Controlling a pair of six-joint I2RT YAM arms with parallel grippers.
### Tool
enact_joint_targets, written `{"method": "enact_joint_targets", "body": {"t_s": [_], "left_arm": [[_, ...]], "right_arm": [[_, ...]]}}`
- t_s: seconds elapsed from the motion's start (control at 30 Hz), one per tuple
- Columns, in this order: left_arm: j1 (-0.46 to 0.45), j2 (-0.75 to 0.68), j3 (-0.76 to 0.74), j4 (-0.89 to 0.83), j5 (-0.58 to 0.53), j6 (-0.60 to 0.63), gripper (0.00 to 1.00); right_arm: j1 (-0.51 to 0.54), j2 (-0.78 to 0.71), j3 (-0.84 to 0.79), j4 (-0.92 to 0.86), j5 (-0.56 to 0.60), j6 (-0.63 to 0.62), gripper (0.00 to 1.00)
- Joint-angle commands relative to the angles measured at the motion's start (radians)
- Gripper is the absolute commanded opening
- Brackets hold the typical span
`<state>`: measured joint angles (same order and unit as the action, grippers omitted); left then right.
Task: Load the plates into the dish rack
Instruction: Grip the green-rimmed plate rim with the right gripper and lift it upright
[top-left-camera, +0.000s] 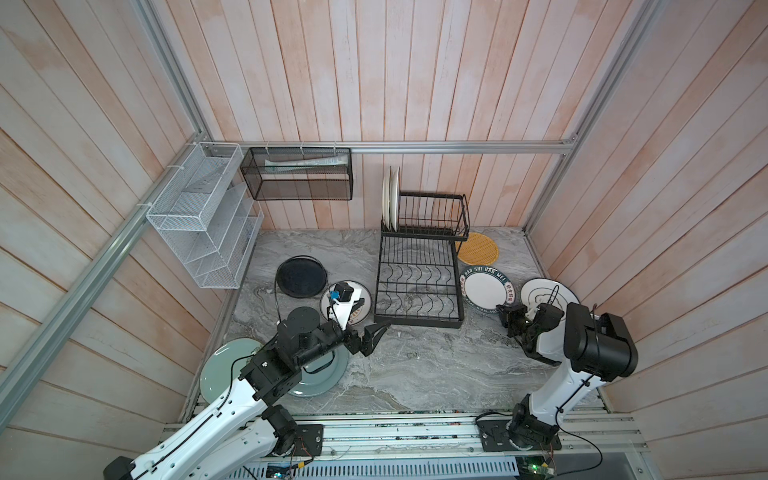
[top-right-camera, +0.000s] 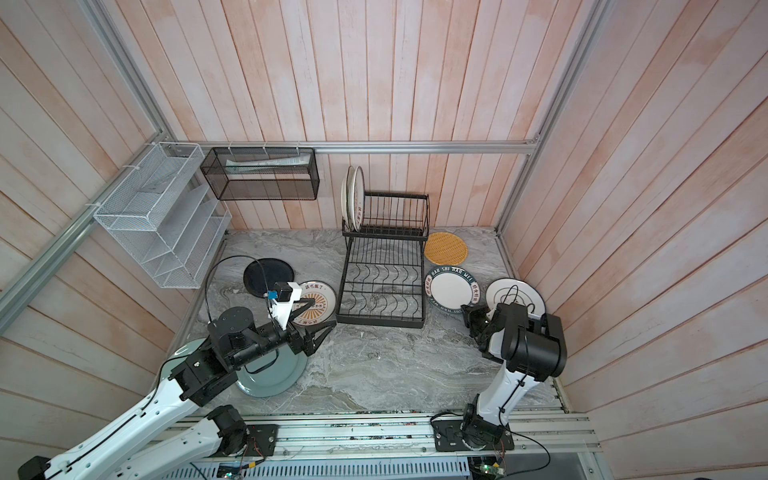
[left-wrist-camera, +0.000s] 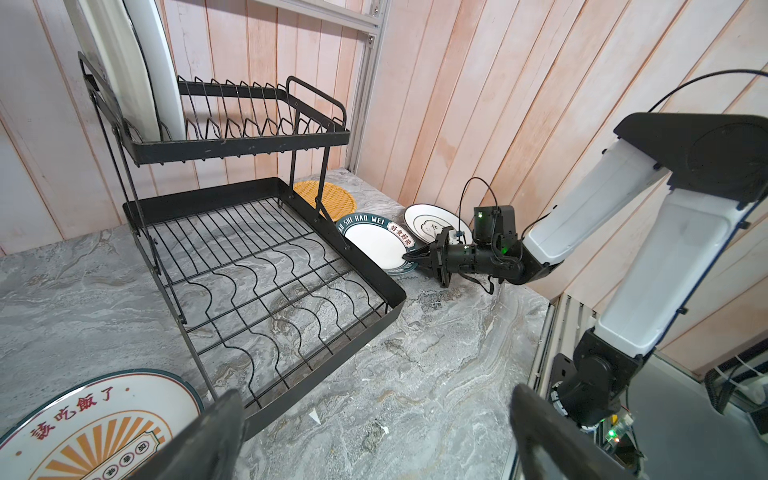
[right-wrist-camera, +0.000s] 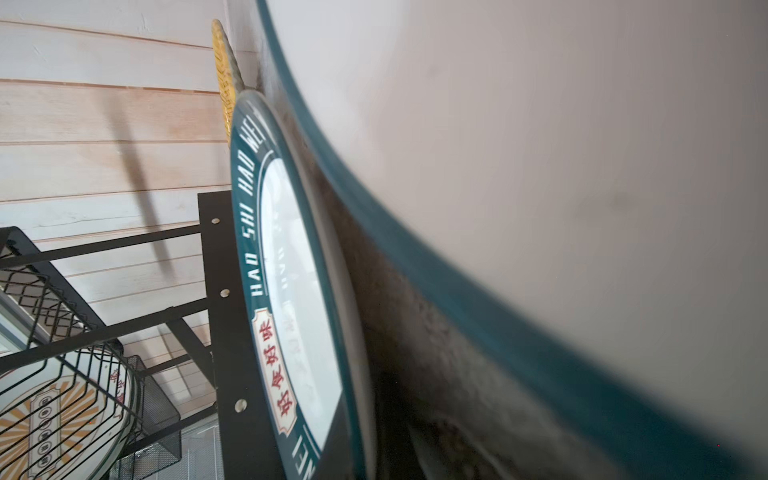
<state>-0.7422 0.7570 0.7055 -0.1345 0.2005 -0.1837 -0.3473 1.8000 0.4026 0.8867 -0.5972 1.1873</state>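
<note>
My right gripper (left-wrist-camera: 415, 261) is pinched shut on the near rim of the round white plate with the dark teal lettered rim (left-wrist-camera: 374, 243), which lies flat on the grey marble tabletop (top-left-camera: 415, 365) just beside the black two-tier wire dish rack (top-left-camera: 417, 322). I judge this the pickup: next I must lift it, tip it upright and aim for a free slot. My left gripper (top-left-camera: 376, 332) hangs wide open by the rack's front corner.

The black wire dish rack (top-left-camera: 419, 286) stands two-tiered. Two white plates (top-left-camera: 390, 199) stand on edge at its upper basket's 9 o'clock end. Lying around it are a woven yellow plate (top-left-camera: 478, 249) at 2 o'clock, a lettered plate (top-left-camera: 486, 289) and a ringed white plate (top-left-camera: 544, 295) at 3, a sunburst plate (top-right-camera: 322, 299) and a black plate (top-left-camera: 300, 276) at 9, and a pale green plate (top-left-camera: 220, 365) and a grey-blue plate (top-left-camera: 328, 370) at 7.
</note>
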Motion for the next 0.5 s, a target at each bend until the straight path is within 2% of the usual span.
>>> {"method": "enact_joint_targets", "body": {"t_s": [0.0, 0.47], "left_arm": [[0.005, -0.013, 0.010, 0.007, -0.010, 0.017, 1.00], [0.005, -0.021, 0.009, 0.010, -0.010, 0.017, 1.00]], "right_arm": [[0.008, -0.044, -0.031, -0.097, 0.039, 0.016, 0.00], [-0.002, -0.444, 0.037, -0.464, 0.200, -0.099, 0.00]]}}
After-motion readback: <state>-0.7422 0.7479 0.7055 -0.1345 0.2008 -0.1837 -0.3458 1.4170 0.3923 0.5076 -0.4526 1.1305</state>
